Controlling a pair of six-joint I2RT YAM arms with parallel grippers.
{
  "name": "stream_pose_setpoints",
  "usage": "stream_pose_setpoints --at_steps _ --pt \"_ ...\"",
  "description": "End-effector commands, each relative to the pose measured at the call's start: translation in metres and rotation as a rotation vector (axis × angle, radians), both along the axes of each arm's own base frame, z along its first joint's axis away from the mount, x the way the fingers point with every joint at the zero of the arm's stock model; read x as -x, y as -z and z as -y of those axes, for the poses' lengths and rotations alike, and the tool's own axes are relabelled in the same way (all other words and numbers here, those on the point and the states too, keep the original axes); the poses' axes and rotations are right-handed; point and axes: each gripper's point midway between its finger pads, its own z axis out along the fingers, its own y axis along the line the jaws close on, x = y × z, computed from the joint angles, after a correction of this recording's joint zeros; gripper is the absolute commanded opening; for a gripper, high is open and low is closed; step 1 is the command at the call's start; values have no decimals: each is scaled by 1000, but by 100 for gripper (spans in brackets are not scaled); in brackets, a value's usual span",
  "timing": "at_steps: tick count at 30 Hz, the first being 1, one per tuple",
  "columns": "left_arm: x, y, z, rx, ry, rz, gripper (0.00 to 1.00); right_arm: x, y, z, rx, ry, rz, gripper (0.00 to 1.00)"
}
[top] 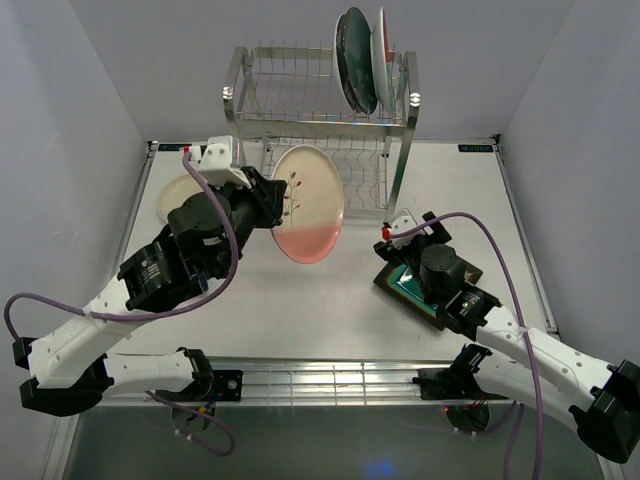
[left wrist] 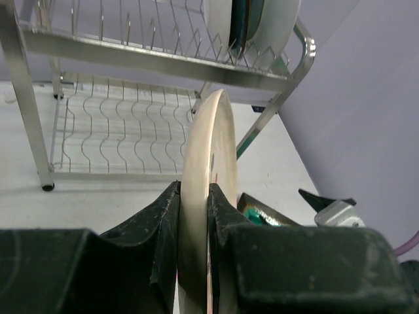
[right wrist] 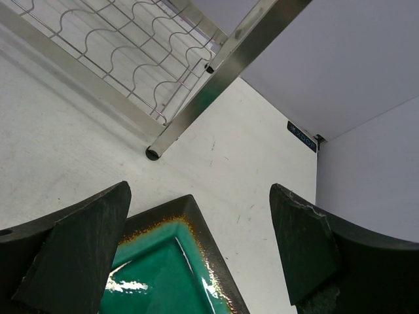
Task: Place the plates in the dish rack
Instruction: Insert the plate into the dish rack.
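1. The rack [top: 300, 118] stands at the back of the table [top: 480, 200], its front toward the arms.
2. At the right end of its top tier a teal plate [top: 355, 60] and a white plate [top: 384, 45] stand on edge, close together. The left wrist view hints at another plate beside them, but I cannot tell for sure.
3. A cream plate [top: 178, 195] lies flat at the table's left, partly hidden behind the left arm [top: 150, 270].
4. A square green plate [top: 405, 280] lies flat at the right, near the rack's front right leg [right wrist: 196, 111] and apart from it.
5. The left arm reaches up and inward from its base, elbow bent. The left gripper [top: 272, 205] is clenched on the near rim of the pink plate [top: 310, 205], one finger pressing on each face.
6. The right arm [top: 540, 350] lies low and stretched toward the rack. The right gripper [right wrist: 200, 193] is spread wide and grasps nothing. A corner of the green plate lies under the gap between its fingers, and they do not touch it.
7. The pink plate is round, cream above and pink below, with a thin sprig flecked red across the cream part.
8. It hangs off the table, tilted nearly on edge, just in front of the rack's lower tier and below the top tier's front rail.
9. In the left wrist view it shows edge-on and upright, its far rim toward the rack. Nothing lies between it and the rack's front.
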Motion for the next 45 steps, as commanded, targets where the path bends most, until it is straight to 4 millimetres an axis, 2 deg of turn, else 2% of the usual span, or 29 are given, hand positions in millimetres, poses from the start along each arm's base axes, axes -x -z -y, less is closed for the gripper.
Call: stream_pose_setpoints --at_steps 1,4,5,7,8,10,11,13,14,15,17,18,26,28,29,30,34,35,36,37,38,40,41,45 --pt "-4 -87 -20 185 -88 150 0 -4 -13 2 -45 22 41 92" --pt "-13 -94 -9 147 -102 146 0 -4 -12 1 -45 20 41 92" --pt "-12 -112 -15 170 -117 165 0 -4 -13 3 -47 25 43 92" --pt "-18 -114 -7 144 -129 160 0 -4 -14 3 -51 22 45 92" --pt "-17 -127 -13 156 -142 177 0 -4 -14 2 -51 20 45 92" --pt "-23 -131 -9 141 -163 180 0 -3 -15 3 -56 20 47 92" --pt "-23 -140 -16 138 -192 197 0 -3 -15 3 -56 20 47 92" --pt "-26 -148 -19 135 -226 211 0 -3 -15 3 -58 20 48 92" --pt "-31 -148 -14 117 -238 212 0 -3 -16 3 -59 19 48 92" --pt "-31 -158 -21 118 -256 228 0 -3 -15 3 -59 19 48 92" --pt "-37 -160 -14 94 -269 230 0 -3 -15 4 -57 22 47 92" --pt "-36 -169 -19 105 -282 242 0 -3 -16 4 -60 20 49 92" --pt "-54 -187 -27 63 -370 294 0 -3 -17 4 -68 19 49 92" --pt "-63 -182 -24 20 -374 285 0 -3 -16 4 -66 18 47 92" --pt "-65 -191 -31 39 -377 298 0 -3 -17 5 -70 21 49 92" --pt "-70 -190 -31 39 -371 296 0 -3 -17 5 -70 18 47 92" --pt "-95 -180 -34 55 -322 276 0 -3 -17 5 -72 18 47 92" --pt "-103 -178 -43 60 -333 274 0 -3 -17 5 -73 18 48 92" --pt "-118 -171 -37 78 -288 262 0 -3 -17 6 -73 18 48 92" --pt "-119 -169 -37 74 -287 258 0 -3 -17 6 -73 18 48 92" --pt "-131 -164 -44 68 -304 246 0 -3 -17 6 -72 18 47 92" --pt "-141 -161 -41 103 -253 234 0 -3 -16 7 -72 21 47 92" --pt "-149 -160 -50 111 -262 231 0 -3 -16 6 -72 18 46 92" --pt "-157 -162 -53 145 -246 249 0 -3 -17 8 -73 22 48 92"
